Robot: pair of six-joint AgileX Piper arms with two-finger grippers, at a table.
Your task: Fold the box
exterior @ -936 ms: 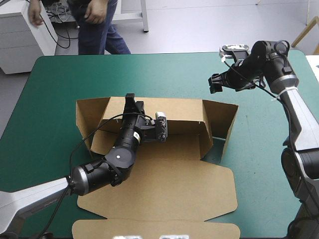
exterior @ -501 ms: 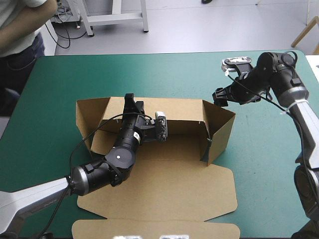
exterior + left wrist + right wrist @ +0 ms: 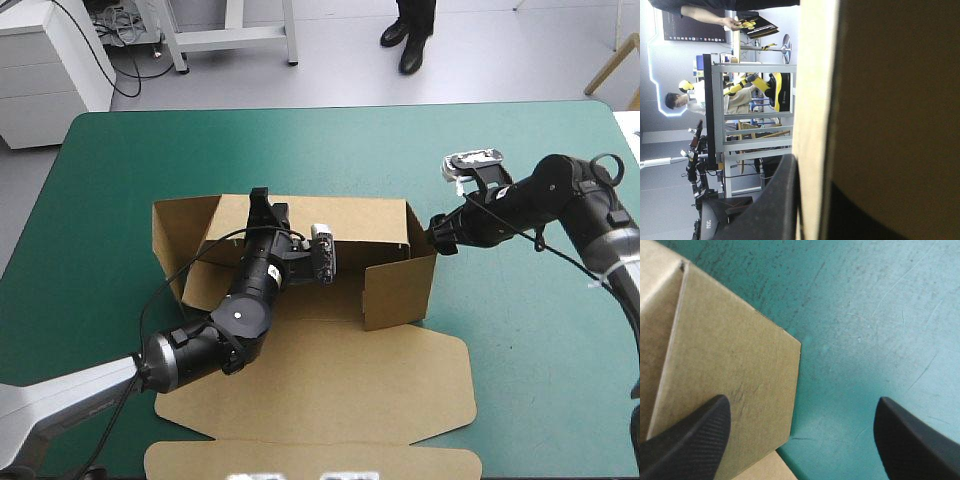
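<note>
Left gripper (image 3: 262,207) clamps the rear wall of the box (image 3: 340,375); right gripper (image 3: 801,437) stands with fingers apart, board ahead of one, teal-green cover (image 3: 870,315) ahead of the other.

No readable text anywhere but a small sideways logo, apparently AOC, in the left wrist view.

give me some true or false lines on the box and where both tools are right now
1. The left tool is shut on the back wall of the box. True.
2. The right tool is at the box's right end. True.
3. The right tool is shut. False: it is open, its fingers standing apart.
4. The lid stands upright. False: the lid lies flat on the table.
5. The box's right end wall is raised. True.
</note>
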